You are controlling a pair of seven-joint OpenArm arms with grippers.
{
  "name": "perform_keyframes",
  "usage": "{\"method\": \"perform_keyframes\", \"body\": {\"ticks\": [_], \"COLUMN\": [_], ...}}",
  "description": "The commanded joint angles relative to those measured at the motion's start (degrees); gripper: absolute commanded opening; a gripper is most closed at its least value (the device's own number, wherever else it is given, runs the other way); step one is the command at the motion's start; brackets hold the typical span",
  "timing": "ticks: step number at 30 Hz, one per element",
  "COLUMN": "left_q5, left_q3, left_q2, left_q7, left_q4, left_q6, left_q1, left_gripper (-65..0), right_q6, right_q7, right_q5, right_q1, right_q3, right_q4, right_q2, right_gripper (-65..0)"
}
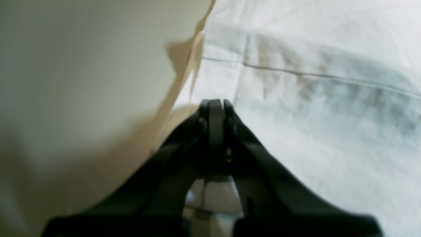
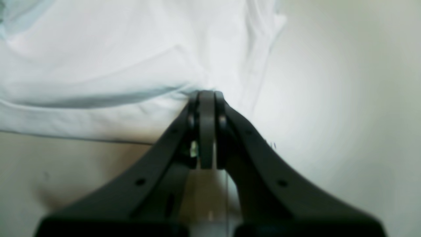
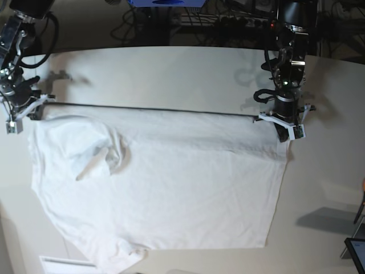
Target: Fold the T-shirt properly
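Observation:
The white T-shirt (image 3: 171, 182) lies spread on the table, one sleeve folded over at the left (image 3: 97, 154). Its far edge is drawn taut in a straight line between the two grippers. My left gripper (image 3: 283, 135) is shut on the T-shirt's far right corner. In the left wrist view the left gripper (image 1: 215, 102) pinches the cloth's edge, with the hemmed T-shirt (image 1: 312, 98) stretching away to the right. My right gripper (image 3: 31, 113) is shut on the far left corner. In the right wrist view the T-shirt (image 2: 115, 65) bunches into creases at the shut right gripper (image 2: 206, 94).
The beige table (image 3: 171, 74) runs bare behind the taut edge. Cables and dark equipment (image 3: 228, 20) line the table's back. A dark object (image 3: 356, 254) stands off the right edge, and a white strip (image 3: 63, 264) lies at the front left.

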Motion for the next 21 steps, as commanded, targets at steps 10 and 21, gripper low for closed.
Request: {"method": "perform_keyframes", "body": {"ticks": [10,21], "left_q5": [0.2,0.2], "left_q3": [-9.2,-8.5], "left_q2": [2.6,2.8], "left_q7": [-0.6,-0.5], "left_q4": [4.3,11.8], "left_q6": [0.4,0.3], "left_q1": [1.0,0.7], "left_gripper": [-65.0,-65.0], "right_q6": [0.0,0.0], "right_q7": [1.2,0.7], "right_q5": [0.4,0.4], "right_q1": [1.2,-0.7], "right_q3": [0.4,0.4], "right_q4": [-1.3,12.5], "right_q2": [1.9,1.1], "right_gripper": [-63.8,-63.8]}}
